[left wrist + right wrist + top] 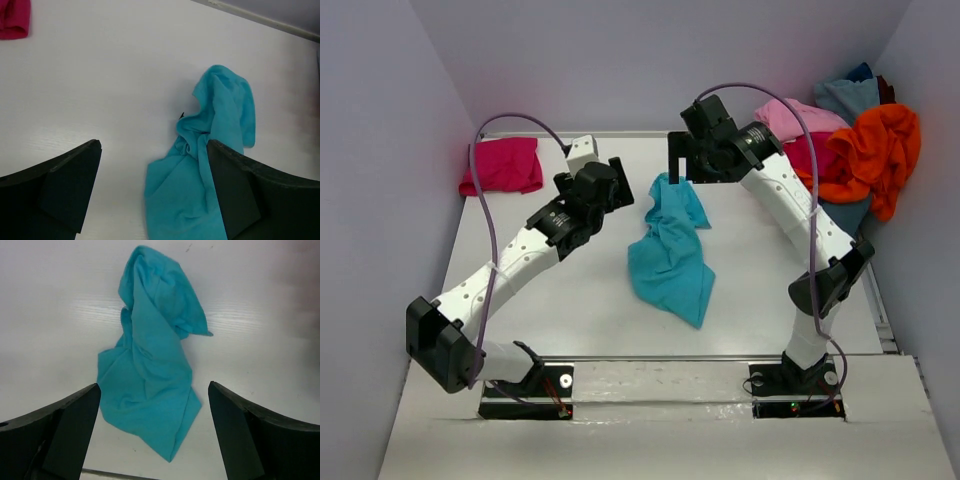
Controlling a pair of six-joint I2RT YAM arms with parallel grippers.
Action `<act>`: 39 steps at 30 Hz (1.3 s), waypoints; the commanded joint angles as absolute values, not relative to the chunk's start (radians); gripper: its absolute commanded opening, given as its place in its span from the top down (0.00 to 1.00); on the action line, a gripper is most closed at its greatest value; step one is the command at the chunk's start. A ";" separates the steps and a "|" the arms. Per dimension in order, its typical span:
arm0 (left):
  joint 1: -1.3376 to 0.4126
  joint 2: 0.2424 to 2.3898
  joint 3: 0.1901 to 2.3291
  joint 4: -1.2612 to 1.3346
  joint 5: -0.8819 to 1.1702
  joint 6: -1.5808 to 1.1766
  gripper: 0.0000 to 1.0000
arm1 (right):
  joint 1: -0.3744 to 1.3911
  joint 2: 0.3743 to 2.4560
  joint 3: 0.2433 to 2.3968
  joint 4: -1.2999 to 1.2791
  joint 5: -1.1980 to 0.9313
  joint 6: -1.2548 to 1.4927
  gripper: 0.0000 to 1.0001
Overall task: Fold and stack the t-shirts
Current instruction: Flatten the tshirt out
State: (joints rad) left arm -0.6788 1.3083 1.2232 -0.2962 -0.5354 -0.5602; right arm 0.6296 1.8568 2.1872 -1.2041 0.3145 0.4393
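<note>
A bright turquoise t-shirt (670,250) lies crumpled in a long heap mid-table, also seen in the left wrist view (200,175) and the right wrist view (150,370). My left gripper (618,185) hovers just left of its far end, open and holding nothing (154,145). Above that far end my right gripper (683,157) hangs open and holds nothing (154,385). A folded magenta-pink t-shirt (503,165) lies at the back left (14,19). In the back right corner orange (880,150), light pink (790,118), crimson (815,155) and dusty blue (848,95) t-shirts are piled.
Pale walls close in the table on the left, back and right. A metal rail (880,310) runs along the right edge, another along the front (660,358) by the arm bases.
</note>
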 commanded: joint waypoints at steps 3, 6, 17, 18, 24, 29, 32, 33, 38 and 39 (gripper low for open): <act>-0.684 1.348 1.221 -0.285 -0.474 -0.566 0.02 | 0.630 1.778 2.104 -1.183 0.327 0.482 0.04; -0.693 1.387 1.215 -0.334 -0.439 -0.578 0.02 | 0.630 1.767 2.021 -1.173 0.307 0.515 0.05; -0.693 1.436 1.126 -0.425 -0.302 -0.601 0.07 | 0.621 1.681 1.622 -1.029 0.218 0.589 0.06; -0.693 1.440 1.120 -0.419 -0.287 -0.600 0.08 | 0.621 1.677 1.609 -1.013 0.210 0.592 0.06; -0.693 1.522 1.146 -0.459 -0.206 -0.581 0.15 | 0.621 1.675 1.568 -0.994 0.183 0.603 0.06; -0.693 1.566 1.141 -0.497 -0.172 -0.554 0.16 | 0.621 1.666 1.491 -0.965 0.147 0.614 0.07; -0.693 1.559 1.123 -0.503 -0.164 -0.545 0.18 | 0.621 1.655 1.427 -0.940 0.129 0.618 0.07; -0.693 1.555 1.117 -0.496 -0.155 -0.540 0.19 | 0.621 1.654 1.413 -0.927 0.124 0.620 0.07; -0.693 1.594 1.109 -0.494 -0.100 -0.537 0.25 | 0.621 1.677 1.361 -0.882 0.084 0.624 0.11; -0.693 1.594 1.109 -0.492 -0.095 -0.537 0.27 | 0.621 1.683 1.359 -0.879 0.080 0.626 0.12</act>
